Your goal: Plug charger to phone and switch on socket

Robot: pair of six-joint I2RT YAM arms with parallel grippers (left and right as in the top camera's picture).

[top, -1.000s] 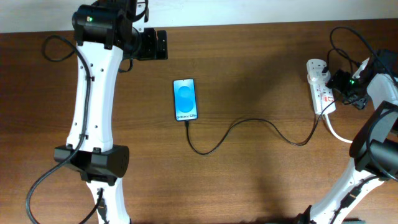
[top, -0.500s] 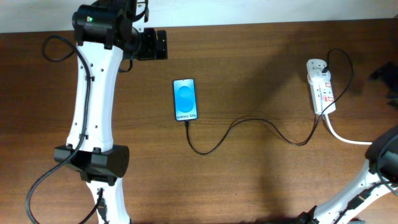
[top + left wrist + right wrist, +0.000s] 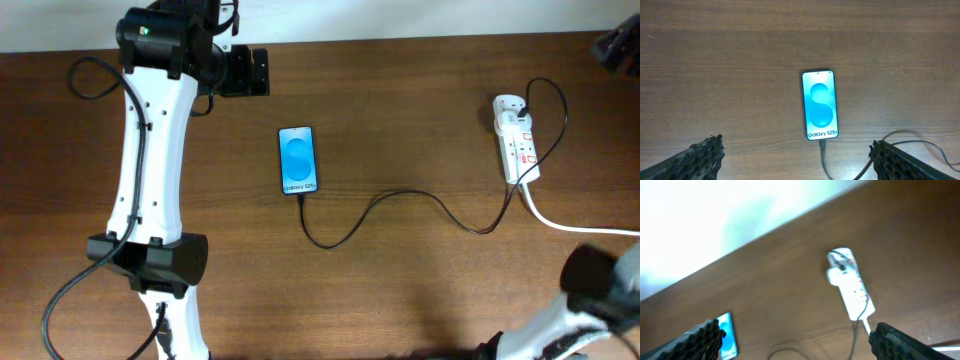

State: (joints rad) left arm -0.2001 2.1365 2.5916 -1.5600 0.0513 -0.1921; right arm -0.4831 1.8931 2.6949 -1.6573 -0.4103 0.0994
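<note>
Evidently the plugging step is finished and only the switch step remains in question.

- **Table** (image 3: pixel 400 80): carries everything noted below.
- **Left gripper** (image 3: pixel 797 145): held just beyond the phone's top edge, fingers wide apart, nothing gripped.
- **Right gripper** (image 3: pixel 796 327): far right of the phone, likewise spread and empty.
- **Socket** (image 3: pixel 519 150): lies well right of the phone (image 3: pixel 298 160).
- **Charger** (image 3: pixel 410 192): seen entering the phone's lower edge.
- **Switch:** its state cannot be read. A press by the right gripper is judged next.

The phone (image 3: pixel 298 160) was laid flat on the worktop (image 3: pixel 400 90), left of centre. The charger (image 3: pixel 400 203) was joined to its near end and was run in curves rightward to the socket (image 3: pixel 519 152), which was laid near the right edge, well apart from the phone. A thick cord (image 3: pixel 570 225) was led rightward from the socket's near end.
</note>
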